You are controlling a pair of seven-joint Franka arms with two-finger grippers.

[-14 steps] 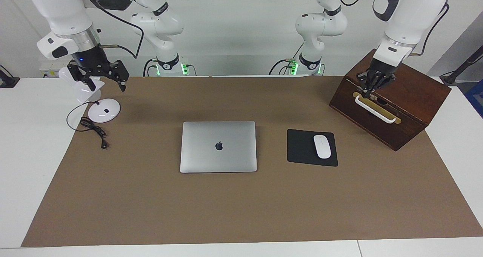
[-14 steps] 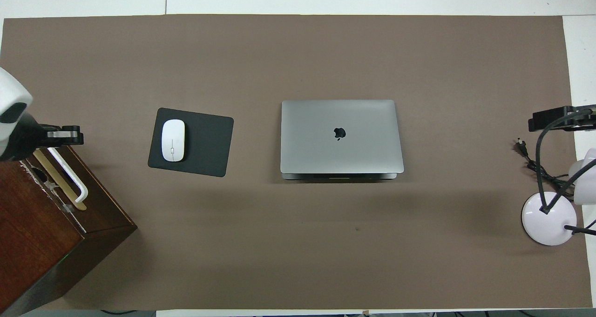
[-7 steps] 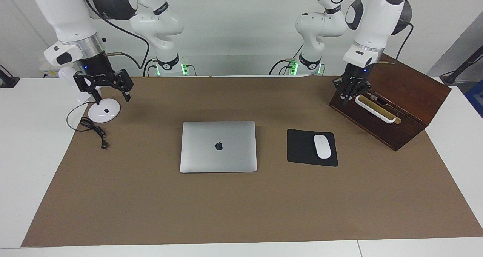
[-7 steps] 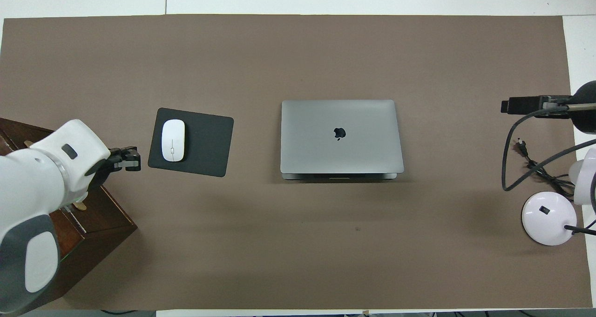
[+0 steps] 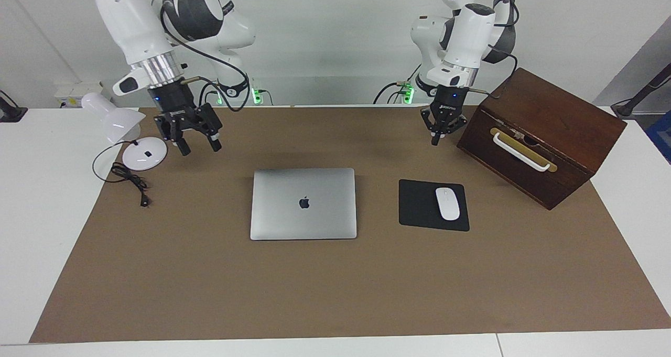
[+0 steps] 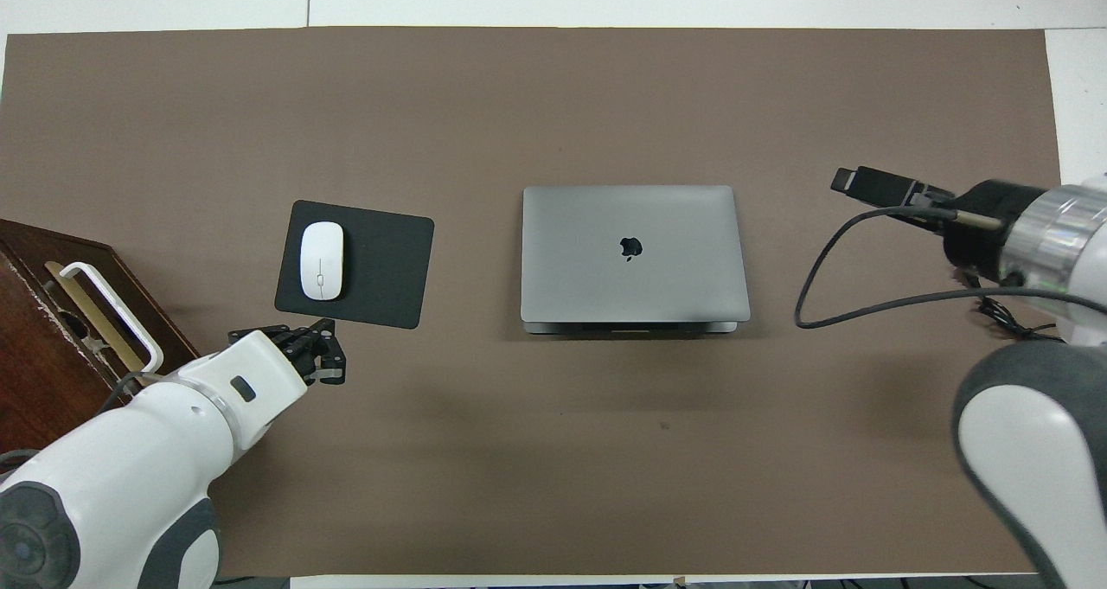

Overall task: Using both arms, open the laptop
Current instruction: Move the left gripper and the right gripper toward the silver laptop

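Observation:
The silver-grey laptop [image 5: 303, 204] [image 6: 634, 252] lies closed and flat in the middle of the brown mat, its dark logo facing up. My left gripper [image 5: 436, 139] [image 6: 327, 362] hangs shut and empty over the mat, between the wooden box and the mouse pad, well apart from the laptop. Over the mat between the lamp and the laptop, my right gripper [image 5: 200, 148] [image 6: 856, 181] stands open with nothing between its fingers. Neither gripper touches the laptop.
A dark wooden box [image 5: 555, 110] [image 6: 43, 355] with a white handle [image 5: 521, 151] stands at the left arm's end. A black mouse pad [image 5: 417, 205] [image 6: 385, 265] carries a white mouse [image 5: 447, 203] beside the laptop. A white desk lamp [image 5: 144, 153] and its cable [image 5: 131, 181] sit at the right arm's end.
Both arms have swung inward toward the laptop. The left gripper has come away from the box's handle, still shut. The right gripper has moved off the lamp, still open.

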